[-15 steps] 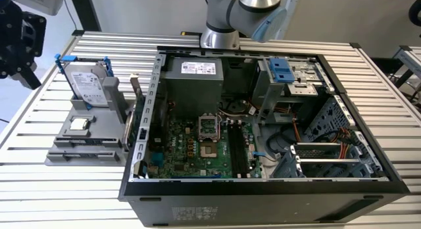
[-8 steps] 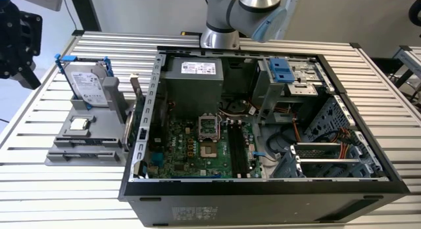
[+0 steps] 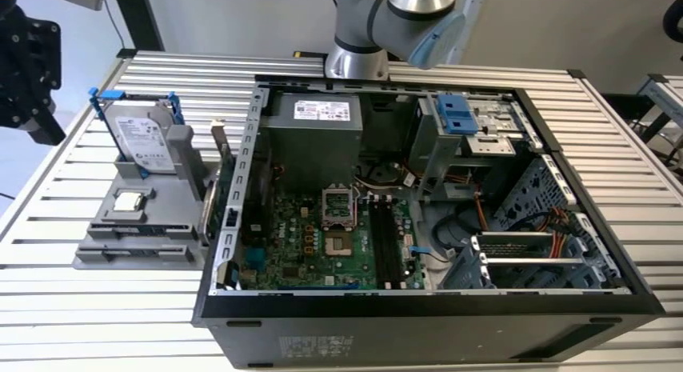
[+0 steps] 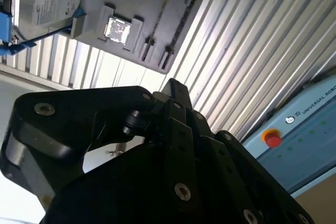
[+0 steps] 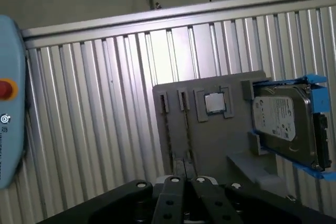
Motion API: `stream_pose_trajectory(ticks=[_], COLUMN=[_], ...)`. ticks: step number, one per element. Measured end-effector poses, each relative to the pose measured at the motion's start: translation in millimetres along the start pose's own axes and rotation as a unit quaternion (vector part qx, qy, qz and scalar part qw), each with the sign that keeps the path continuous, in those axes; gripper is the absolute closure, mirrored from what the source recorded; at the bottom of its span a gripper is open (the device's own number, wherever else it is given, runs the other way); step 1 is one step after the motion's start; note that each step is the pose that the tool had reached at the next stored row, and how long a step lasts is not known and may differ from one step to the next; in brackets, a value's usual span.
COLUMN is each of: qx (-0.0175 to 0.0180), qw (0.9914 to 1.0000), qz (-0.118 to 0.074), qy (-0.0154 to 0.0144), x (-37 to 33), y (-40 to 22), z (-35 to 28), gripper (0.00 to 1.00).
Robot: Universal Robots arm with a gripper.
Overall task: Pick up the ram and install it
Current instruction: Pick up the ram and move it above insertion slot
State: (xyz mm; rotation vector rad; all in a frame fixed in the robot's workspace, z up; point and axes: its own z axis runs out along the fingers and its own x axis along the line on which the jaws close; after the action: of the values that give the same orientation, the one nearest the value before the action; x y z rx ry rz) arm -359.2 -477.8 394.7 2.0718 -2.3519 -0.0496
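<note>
My gripper hangs as a black shape at the exterior view's far left, above and beside the grey parts holder, touching nothing. In the first wrist view its fingertips meet in the middle, shut with nothing between them, and they point toward the holder. The ram is hidden from me. The holder's two narrow slots show as thin dark lines, and I cannot tell whether a stick stands in either. The black memory slots lie on the green motherboard inside the open computer case.
The holder also carries a silver hard drive with blue brackets and a small square processor chip. The case walls rise around the motherboard. The arm's base stands behind the case. A slatted metal table lies under everything.
</note>
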Motion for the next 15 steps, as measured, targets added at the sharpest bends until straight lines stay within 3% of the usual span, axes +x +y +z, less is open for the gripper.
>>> stream_pose_trajectory(ticks=[4,9,12,13,15], qx=[-0.0005,-0.0006,0.0000,0.0044,0.0170], qw=[0.99935,0.99683,0.99670,0.99661,0.99633], qz=[-0.036,-0.079,-0.081,-0.082,-0.084], qy=[0.0010,0.0022,0.0023,0.0021,0.0016], x=[0.0,0.0,0.0,-0.1,0.0], y=[0.1,0.0,0.1,0.2,0.3], z=[0.0,0.0,0.0,0.0,0.2], gripper=[1.00,1.00,1.00,1.00,1.00])
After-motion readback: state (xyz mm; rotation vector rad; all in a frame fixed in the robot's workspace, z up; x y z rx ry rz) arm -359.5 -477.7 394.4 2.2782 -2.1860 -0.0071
